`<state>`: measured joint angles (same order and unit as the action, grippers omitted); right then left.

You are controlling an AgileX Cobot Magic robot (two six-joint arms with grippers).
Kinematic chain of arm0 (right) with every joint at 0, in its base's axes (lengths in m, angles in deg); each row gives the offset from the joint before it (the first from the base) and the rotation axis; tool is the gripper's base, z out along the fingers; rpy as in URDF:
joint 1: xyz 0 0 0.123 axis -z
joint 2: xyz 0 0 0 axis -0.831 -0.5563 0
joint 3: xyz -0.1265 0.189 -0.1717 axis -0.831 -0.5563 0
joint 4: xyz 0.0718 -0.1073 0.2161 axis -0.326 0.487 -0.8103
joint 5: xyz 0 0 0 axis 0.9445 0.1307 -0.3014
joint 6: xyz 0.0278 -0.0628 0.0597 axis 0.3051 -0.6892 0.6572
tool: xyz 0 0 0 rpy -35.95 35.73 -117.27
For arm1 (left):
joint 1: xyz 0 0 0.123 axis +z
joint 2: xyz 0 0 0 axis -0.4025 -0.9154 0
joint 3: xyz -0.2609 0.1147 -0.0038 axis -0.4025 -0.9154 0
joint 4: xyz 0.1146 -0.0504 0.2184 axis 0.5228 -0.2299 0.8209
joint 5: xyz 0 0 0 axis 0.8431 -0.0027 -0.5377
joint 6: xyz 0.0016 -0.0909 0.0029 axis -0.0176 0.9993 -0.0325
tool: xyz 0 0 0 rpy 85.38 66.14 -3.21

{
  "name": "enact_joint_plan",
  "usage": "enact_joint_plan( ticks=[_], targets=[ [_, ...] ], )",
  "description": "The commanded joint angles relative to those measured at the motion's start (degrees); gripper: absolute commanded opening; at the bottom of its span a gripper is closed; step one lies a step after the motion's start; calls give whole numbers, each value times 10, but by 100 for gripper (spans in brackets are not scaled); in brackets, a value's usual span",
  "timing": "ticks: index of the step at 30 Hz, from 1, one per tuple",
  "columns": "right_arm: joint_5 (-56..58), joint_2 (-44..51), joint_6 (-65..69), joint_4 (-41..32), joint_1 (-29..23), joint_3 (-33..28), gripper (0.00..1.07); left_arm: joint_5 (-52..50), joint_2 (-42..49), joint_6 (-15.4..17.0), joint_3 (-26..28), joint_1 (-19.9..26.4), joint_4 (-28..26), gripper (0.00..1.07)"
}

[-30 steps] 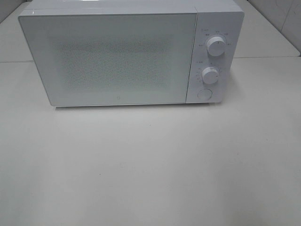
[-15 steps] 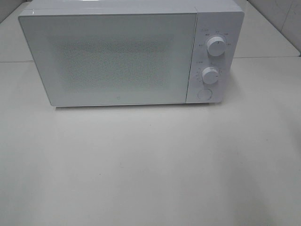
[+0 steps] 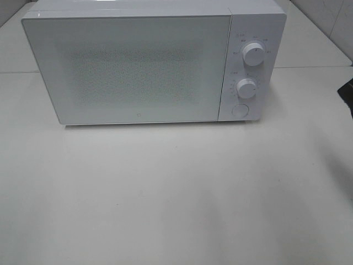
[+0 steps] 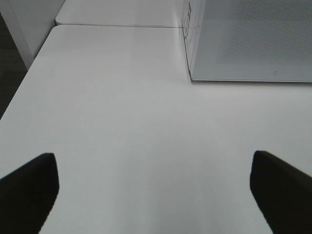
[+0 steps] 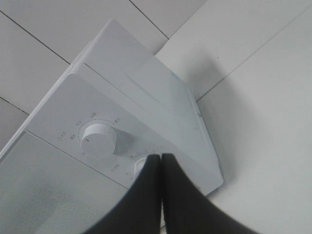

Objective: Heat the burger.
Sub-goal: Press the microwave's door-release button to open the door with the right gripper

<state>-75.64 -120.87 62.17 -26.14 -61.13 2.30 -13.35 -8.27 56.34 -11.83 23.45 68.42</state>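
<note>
I cannot find the burger in any view. It is not on the surface point(image 3: 176, 193) in front of the microwave point(image 3: 132, 66), and neither pincer carries it, so I can say nothing of its bun or filling. My guess is that it sits inside the oven. The door point(image 3: 127, 69) is shut flush, though, and its speckled window lets nothing through, so I cannot confirm that.

The right pincer point(image 5: 161, 163) has its fingers pressed together with nothing between them. In its wrist view it points at the control panel point(image 3: 251, 72), just below the upper dial point(image 5: 99, 140) and partly covering the lower dial point(image 5: 139, 166). I read the closed fingers as a single blunt tip, better for turning a knob or pushing the round button point(image 3: 239, 110) than an open pair would be. In the high view only a dark sliver of that arm point(image 3: 348, 91) shows at the right edge, so I judge it near the panel but not touching it.

The left pincer point(image 4: 153, 163) stands wide apart and empty over bare surface, well clear of the door's corner and out of the way.
</note>
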Motion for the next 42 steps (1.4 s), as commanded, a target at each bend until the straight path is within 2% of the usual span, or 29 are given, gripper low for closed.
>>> enact_joint_plan(
  ticks=[1, 8, 11, 15, 23, 42],
  targets=[
    [-57, -56, 104, 11, 2, -2, 1, 2, 9, 0, -2, 1, -1, 101],
    [-66, -129, 255, 14, 1, 5, 1, 2, 9, 0, -2, 1, -1, 101],
    [-91, -163, 299, 7, -18, 13, 1, 2, 9, 0, -2, 1, -1, 101],
    [-96, -206, 351, -33, -68, 36, 1, 2, 9, 0, -2, 1, -1, 101],
    [-104, -249, 385, -56, -112, 80, 1, 2, 9, 0, -2, 1, -1, 101],
    [-66, -351, 409, -55, -121, 182, 1, 2, 9, 0, -2, 1, -1, 101]
  ],
)
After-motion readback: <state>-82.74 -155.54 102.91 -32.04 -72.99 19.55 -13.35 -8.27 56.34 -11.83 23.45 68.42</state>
